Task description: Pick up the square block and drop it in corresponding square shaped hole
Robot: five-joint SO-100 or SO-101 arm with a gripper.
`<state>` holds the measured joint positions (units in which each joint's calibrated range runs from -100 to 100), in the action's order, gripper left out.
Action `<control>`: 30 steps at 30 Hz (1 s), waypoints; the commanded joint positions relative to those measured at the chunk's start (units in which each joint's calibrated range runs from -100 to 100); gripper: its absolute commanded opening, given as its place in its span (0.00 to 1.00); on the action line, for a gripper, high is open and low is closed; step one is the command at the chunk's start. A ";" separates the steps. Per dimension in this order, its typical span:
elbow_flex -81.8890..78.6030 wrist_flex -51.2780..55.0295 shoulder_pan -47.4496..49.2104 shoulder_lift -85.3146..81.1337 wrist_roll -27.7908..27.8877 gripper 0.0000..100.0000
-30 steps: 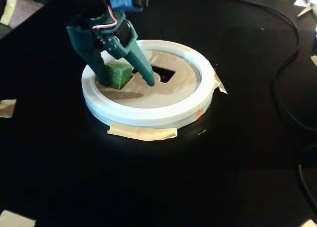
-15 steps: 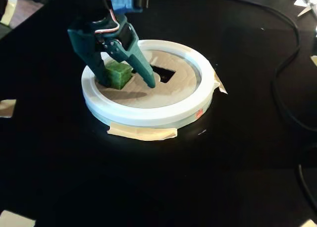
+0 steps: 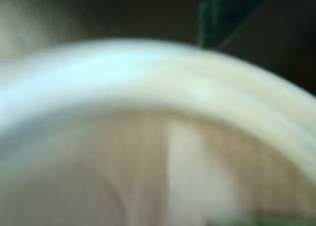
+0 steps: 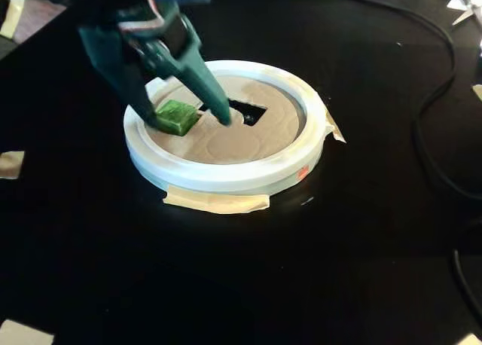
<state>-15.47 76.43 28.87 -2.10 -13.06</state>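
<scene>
Teal arm [image 4: 128, 29] is seen entering from the upper left of the fixed view, angled down toward frame centre. Gripper [image 4: 184, 119] is spread apart, one finger left, one right. In the wrist view, a blurred teal finger [image 3: 217, 18] is seen, top right.

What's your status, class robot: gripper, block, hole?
Gripper open, astride green block. Block resting on wooden disc, beside square hole. Nothing blocking hole.
</scene>
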 commanded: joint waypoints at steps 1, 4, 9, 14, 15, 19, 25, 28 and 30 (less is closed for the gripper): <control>-2.02 7.11 -5.65 -14.16 0.49 0.79; -9.67 6.41 -10.27 -21.42 3.76 0.80; -23.69 2.50 -22.50 -37.54 6.64 0.79; -42.18 -6.74 -31.87 -62.53 9.77 0.79; -45.64 -8.14 -33.37 -66.11 10.31 0.79; -59.94 -15.37 -38.48 -78.38 11.28 0.80; -72.96 -19.38 -38.61 -86.08 11.28 0.79; -76.42 -19.38 -38.61 -86.62 11.28 0.80; -78.06 -19.38 -38.48 -86.62 11.28 0.80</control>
<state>-90.92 59.07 -9.09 -86.71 -2.03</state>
